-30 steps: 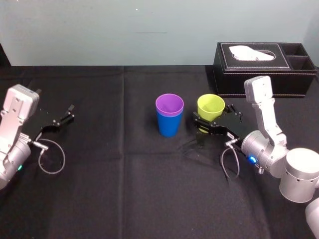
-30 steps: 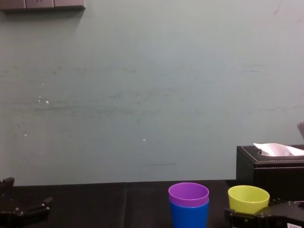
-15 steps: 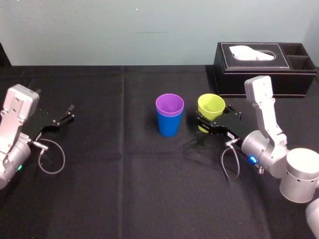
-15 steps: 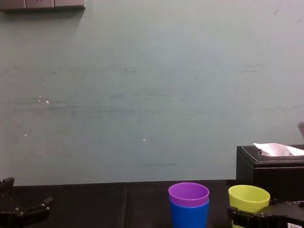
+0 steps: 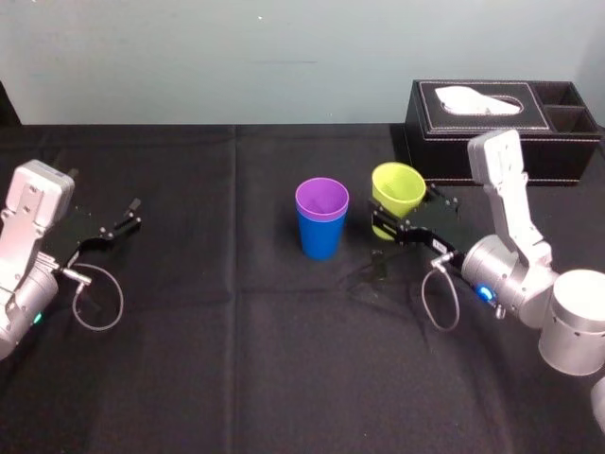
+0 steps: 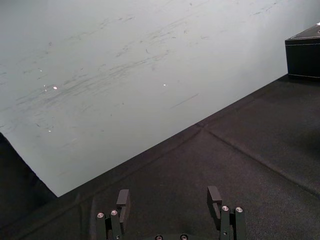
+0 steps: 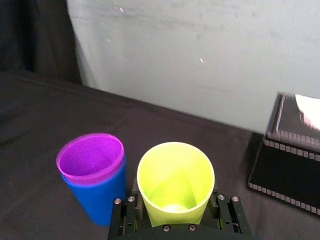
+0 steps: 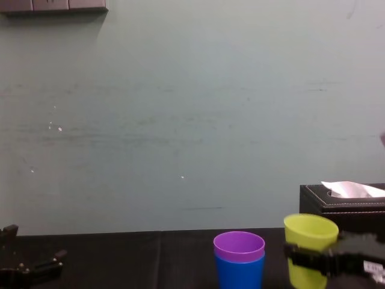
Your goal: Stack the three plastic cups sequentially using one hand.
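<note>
Yellow-green cup (image 5: 398,188) hangs off the black cloth (image 5: 236,359), with the right gripper (image 5: 390,227) clamped round its lower wall. It sits at three o'clock of the purple cup (image 5: 321,200), which is nested in the blue cup (image 5: 320,241). Danger now: carried across too low, its base clips the purple rim and topples the pair toward nine o'clock. Smooth plastic could slip, too. Left gripper (image 5: 121,224) is parked at nine o'clock, jaws wide.

Soft, even light falls from above: the pale grey-green wall (image 8: 180,120) is bright, the black tablecloth (image 5: 236,359) dull. My right claw (image 5: 386,227) casts a faint shadow just nearer; the yellow-green plastic cup (image 7: 175,182) glows inside.
</note>
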Controlling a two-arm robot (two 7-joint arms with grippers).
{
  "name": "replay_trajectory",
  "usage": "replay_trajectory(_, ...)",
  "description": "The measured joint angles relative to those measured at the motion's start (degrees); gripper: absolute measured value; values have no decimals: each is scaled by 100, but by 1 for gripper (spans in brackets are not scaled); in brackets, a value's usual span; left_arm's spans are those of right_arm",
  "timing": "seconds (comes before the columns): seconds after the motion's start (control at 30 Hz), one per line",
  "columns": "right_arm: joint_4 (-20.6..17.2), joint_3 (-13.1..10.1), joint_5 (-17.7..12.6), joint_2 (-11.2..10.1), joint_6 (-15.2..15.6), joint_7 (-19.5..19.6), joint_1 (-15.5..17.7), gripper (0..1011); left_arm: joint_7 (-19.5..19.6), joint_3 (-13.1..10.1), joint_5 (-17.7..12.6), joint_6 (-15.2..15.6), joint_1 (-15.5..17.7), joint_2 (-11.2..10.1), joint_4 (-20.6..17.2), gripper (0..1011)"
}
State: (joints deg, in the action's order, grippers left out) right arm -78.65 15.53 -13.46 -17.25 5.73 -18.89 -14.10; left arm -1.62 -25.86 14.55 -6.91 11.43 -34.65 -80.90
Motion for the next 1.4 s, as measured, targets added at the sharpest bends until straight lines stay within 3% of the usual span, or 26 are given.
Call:
replay_trajectory(0.43,-456,204,-62,-278,362,-362,-484,730,0,0,0,0,0,0,0,1011)
replay_trajectory(0.83,-348,533,-195,-194,546,-548,-1018,730,0,0,0,0,0,0,0,1011)
replay_trajectory(1.13,-336,768,-326,-132,571,-648,-1128,730,0,0,0,0,0,0,0,1011)
replay_trajectory(1.4,-367,922,-485,-200,585,-720,-1044,730,0,0,0,0,0,0,0,1011)
